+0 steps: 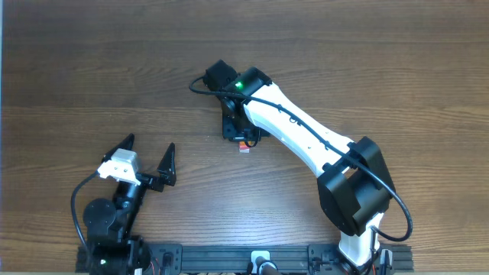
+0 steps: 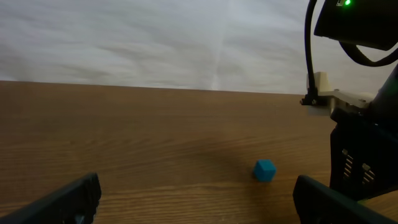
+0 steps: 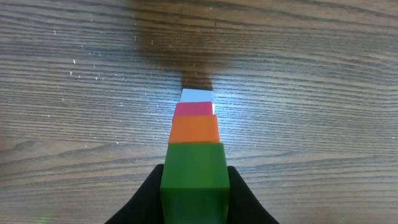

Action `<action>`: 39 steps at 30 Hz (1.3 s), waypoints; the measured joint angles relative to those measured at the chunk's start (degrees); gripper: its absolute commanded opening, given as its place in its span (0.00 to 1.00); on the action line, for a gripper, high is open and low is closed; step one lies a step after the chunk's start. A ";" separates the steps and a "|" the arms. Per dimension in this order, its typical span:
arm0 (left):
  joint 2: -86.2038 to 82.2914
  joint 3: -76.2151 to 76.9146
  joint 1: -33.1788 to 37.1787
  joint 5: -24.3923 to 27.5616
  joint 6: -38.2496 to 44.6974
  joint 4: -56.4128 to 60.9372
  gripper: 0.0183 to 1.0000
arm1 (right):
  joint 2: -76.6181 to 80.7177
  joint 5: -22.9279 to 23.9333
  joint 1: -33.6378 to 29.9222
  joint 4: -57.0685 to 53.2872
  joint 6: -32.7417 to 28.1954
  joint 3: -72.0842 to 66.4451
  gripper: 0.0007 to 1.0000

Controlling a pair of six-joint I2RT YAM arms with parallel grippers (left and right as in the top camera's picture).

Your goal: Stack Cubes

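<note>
A stack of cubes stands on the wooden table [image 3: 74, 124]: a pale cube [image 3: 196, 96] at the base, then a pink-red cube [image 3: 194, 109], then an orange cube [image 3: 194, 129]. On top is a green cube [image 3: 194, 163], with my right gripper [image 3: 194, 177] shut on it from both sides. From above, that gripper [image 1: 238, 131] hangs over the table's middle, and a sliver of the red cube [image 1: 244, 147] peeks out beside it. A lone blue cube [image 2: 264, 170] lies on the table next to the right arm. Near the front left, my left gripper [image 1: 150, 142] is wide open and holds nothing.
The right arm [image 1: 306, 141] stretches diagonally from its base at the front right to the table's middle. Its dark wrist and cables [image 2: 364, 143] rise just beside the blue cube. Bare wood surrounds the stack on all other sides.
</note>
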 measured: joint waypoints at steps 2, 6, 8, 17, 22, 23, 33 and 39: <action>0.00 0.00 0.00 0.00 0.00 0.00 1.00 | 0.00 -0.02 0.00 -0.02 -0.04 -0.07 0.01; 0.00 0.00 0.00 0.00 0.00 0.00 1.00 | 0.00 -0.15 0.00 0.02 0.00 -0.17 0.01; 0.00 0.00 0.00 0.00 0.00 0.00 1.00 | 0.00 -0.15 0.00 0.04 0.02 -0.17 0.01; 0.00 0.00 0.00 0.00 0.00 0.00 1.00 | 0.00 -0.15 0.00 0.33 0.02 -0.17 0.01; 0.00 0.00 0.00 0.00 0.00 0.00 1.00 | 0.00 -0.17 0.00 0.50 0.20 -0.17 0.01; 0.00 0.00 0.00 0.00 0.00 0.00 1.00 | 0.00 -0.17 0.00 0.61 0.20 -0.17 0.01; 0.00 0.00 0.00 0.00 0.00 0.00 1.00 | 0.00 -0.63 0.02 0.83 0.26 -0.17 0.01; 0.00 0.00 0.00 0.00 0.00 0.00 1.00 | 0.00 -0.81 0.00 0.81 0.26 -0.20 0.01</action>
